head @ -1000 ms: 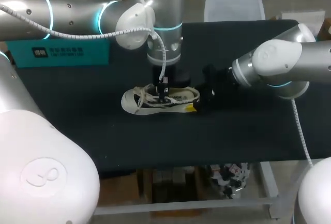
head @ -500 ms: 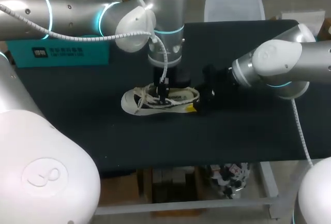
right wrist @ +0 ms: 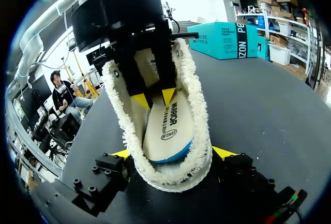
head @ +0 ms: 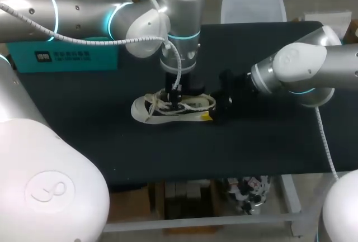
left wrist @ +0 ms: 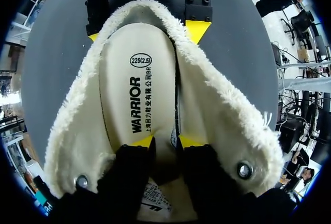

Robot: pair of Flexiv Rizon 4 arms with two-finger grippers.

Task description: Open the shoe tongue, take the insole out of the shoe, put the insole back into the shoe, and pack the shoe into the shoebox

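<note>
Fleecy cream shoe (right wrist: pixel 199 127), smooth oval insole (left wrist: pixel 150 87); right claw (right wrist: pixel 171 152) clamps heel.

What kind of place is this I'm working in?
Most likely a robotics lab test bench: a black table with a fleece-lined shoe on it, my right gripper clamped on its heel, my left gripper down inside it, and a teal box at the far edge.
</note>
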